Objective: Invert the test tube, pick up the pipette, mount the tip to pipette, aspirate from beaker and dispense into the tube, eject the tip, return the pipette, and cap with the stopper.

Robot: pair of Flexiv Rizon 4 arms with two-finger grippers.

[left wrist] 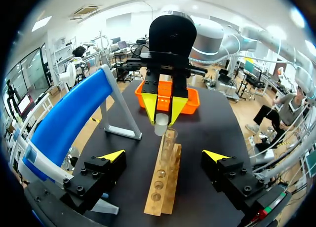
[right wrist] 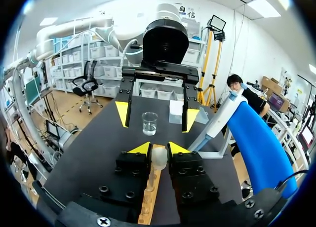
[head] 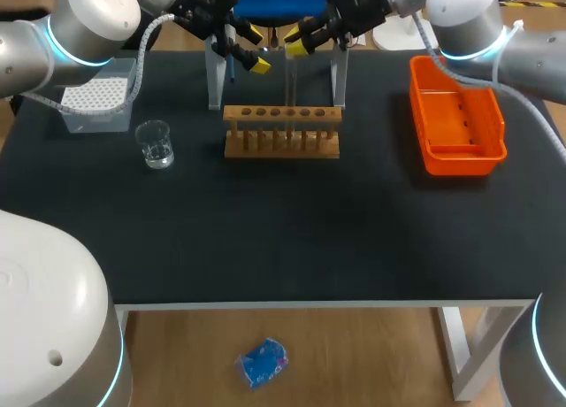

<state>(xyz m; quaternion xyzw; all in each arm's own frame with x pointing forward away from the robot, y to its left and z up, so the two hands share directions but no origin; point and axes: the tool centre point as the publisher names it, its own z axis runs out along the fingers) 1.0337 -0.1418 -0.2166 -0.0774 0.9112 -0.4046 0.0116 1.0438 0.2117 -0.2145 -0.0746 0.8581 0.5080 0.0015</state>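
Observation:
A clear test tube [head: 290, 90] [left wrist: 168, 144] stands upright in the wooden rack [head: 281, 133] [left wrist: 163, 187]. My right gripper [head: 299, 44] [left wrist: 163, 111] [right wrist: 159, 149] hangs just above the tube's mouth, shut on a whitish stopper [left wrist: 161, 124] [right wrist: 159, 158]. On the other side of the tube my left gripper [head: 248, 58] [left wrist: 164, 156] [right wrist: 156, 114] is open, its fingers wide on both sides of the tube without touching it. The pipette [right wrist: 217, 122] hangs on the blue stand [head: 270, 0] [left wrist: 69, 119] [right wrist: 259, 148].
A glass beaker [head: 156, 144] [right wrist: 149, 123] stands left of the rack. The tip box [head: 94, 97] [right wrist: 177, 108] sits at the back left. An orange bin [head: 455, 115] [left wrist: 193, 96] is at the right. The stand's legs [head: 215, 71] flank the rack behind.

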